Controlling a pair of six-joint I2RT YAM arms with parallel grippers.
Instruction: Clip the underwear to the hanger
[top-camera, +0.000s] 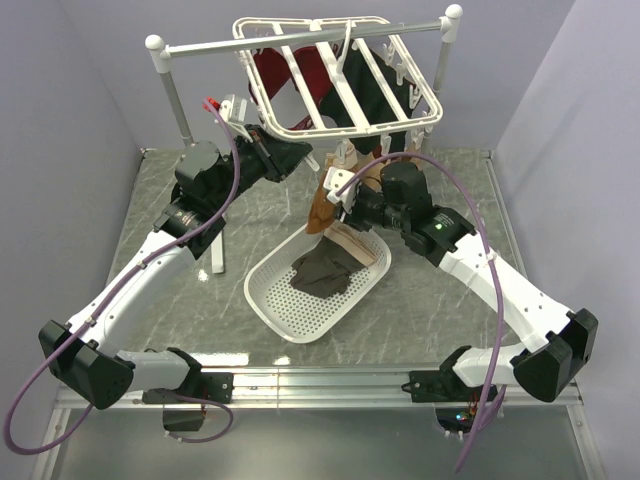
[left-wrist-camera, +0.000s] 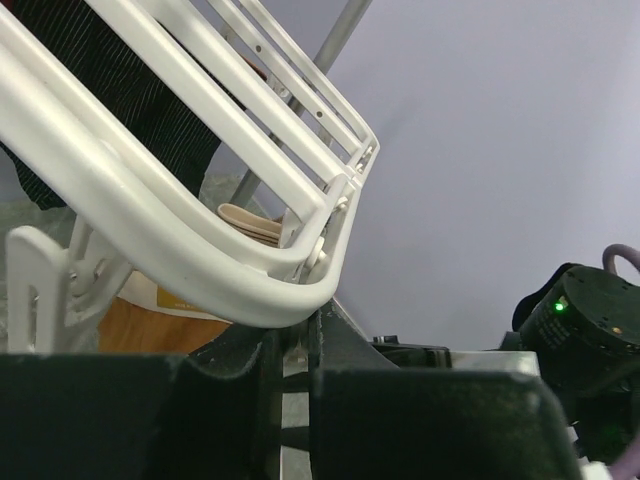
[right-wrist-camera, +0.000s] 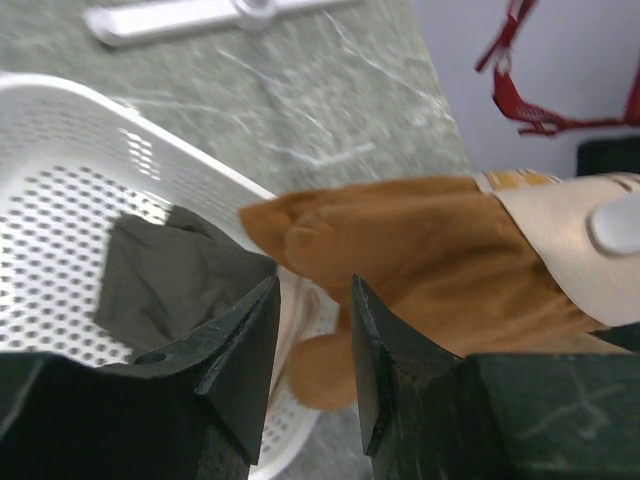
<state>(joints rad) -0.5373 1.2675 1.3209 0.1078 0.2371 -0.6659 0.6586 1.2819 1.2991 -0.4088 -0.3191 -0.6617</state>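
Observation:
The rust-brown underwear (top-camera: 322, 205) hangs below the white hanger (top-camera: 435, 112), its beige waistband held by a white clip (right-wrist-camera: 615, 225). It spans the middle and right of the right wrist view (right-wrist-camera: 430, 250), and a patch shows in the left wrist view (left-wrist-camera: 140, 325). My right gripper (top-camera: 345, 202) is open right beside the cloth's lower end, which shows between and beyond the jaws (right-wrist-camera: 312, 300). My left gripper (top-camera: 297, 155) is at the hanger's near-left corner. Its jaws are nearly closed (left-wrist-camera: 295, 335) and the frame's corner (left-wrist-camera: 180, 230) sits at their tips.
A white perforated basket (top-camera: 262, 300) lies under the hanger, holding a dark grey garment (top-camera: 322, 272) and a pale striped piece (top-camera: 358, 245). Red (top-camera: 290, 85) and dark (top-camera: 365, 95) garments hang from the frame. The grey rail (top-camera: 250, 40) carries the hanger. Its white foot (top-camera: 215, 255) lies left.

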